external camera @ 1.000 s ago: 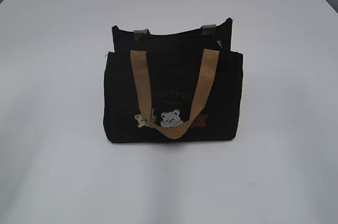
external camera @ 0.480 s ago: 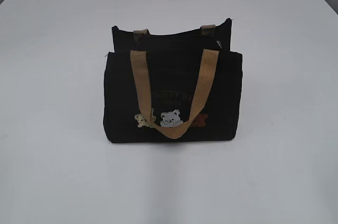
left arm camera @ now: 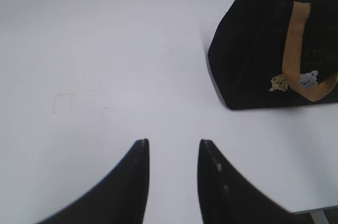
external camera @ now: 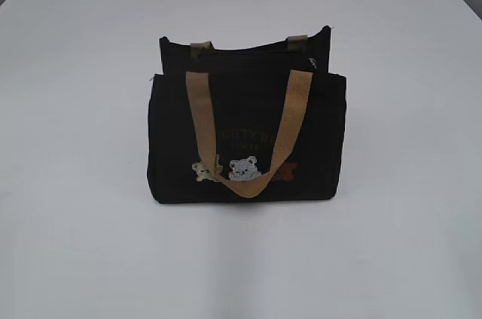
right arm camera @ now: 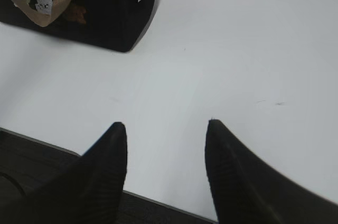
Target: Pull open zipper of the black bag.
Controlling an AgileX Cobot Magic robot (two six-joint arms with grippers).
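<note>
The black bag (external camera: 247, 135) stands upright in the middle of the white table, its front with tan handles (external camera: 197, 123) and bear patches facing the exterior camera. The zipper (external camera: 252, 50) runs as a dark line along the top, with a small pale glint at its right end (external camera: 313, 63). Neither gripper shows in the exterior view. My left gripper (left arm camera: 173, 142) hangs open over bare table, the bag (left arm camera: 248, 49) far to its upper right. Near the table's front edge my right gripper (right arm camera: 166, 124) is open and empty, the bag (right arm camera: 113, 7) lying to its upper left.
White table (external camera: 407, 221) spreads on all sides of the bag. Its front edge (right arm camera: 158, 198) runs right under the right gripper's fingers, and a corner of that edge (left arm camera: 317, 211) shows at the lower right of the left wrist view.
</note>
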